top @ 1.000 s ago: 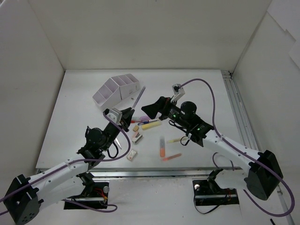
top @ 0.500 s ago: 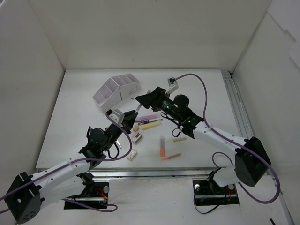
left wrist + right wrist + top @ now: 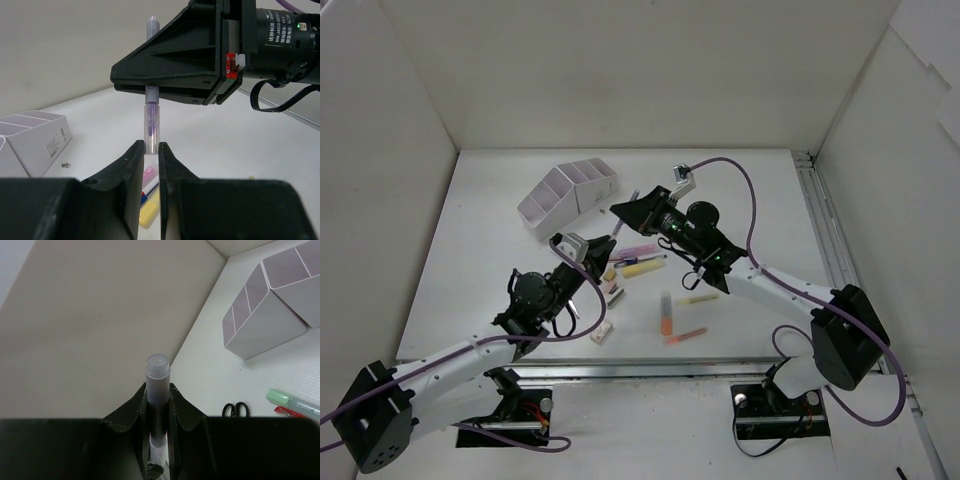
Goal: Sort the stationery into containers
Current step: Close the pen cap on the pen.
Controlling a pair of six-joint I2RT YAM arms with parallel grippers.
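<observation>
- Nearest me, a pale eraser (image 3: pixel 602 331) and an orange highlighter (image 3: pixel 666 322) lie loose on the table (image 3: pixel 770 200). A yellow highlighter (image 3: pixel 642 267) sits just beyond them. All are low and clear of the arms.
- Above that scatter, my left gripper (image 3: pixel 149 147) is closed tight on the lower end of a purple pen (image 3: pixel 151 120), which is raised off the table.
- Higher on the same barrel, my right gripper (image 3: pixel 158 392) is clamped around the middle, so both arms have the pen at once.
- I judge the pen light, stiff and smooth-sided. Gripped at one end it may swing or slip, so a hold nearer mid-barrel looks safer.
- Black scissors (image 3: pixel 235 410) lie on the table left of centre, below the pen's likely path.
- Farthest back and left stands the organizer (image 3: pixel 270 330), its slanted compartments facing up. I see nothing between it and the pen, though my left arm crowds the near side.
</observation>
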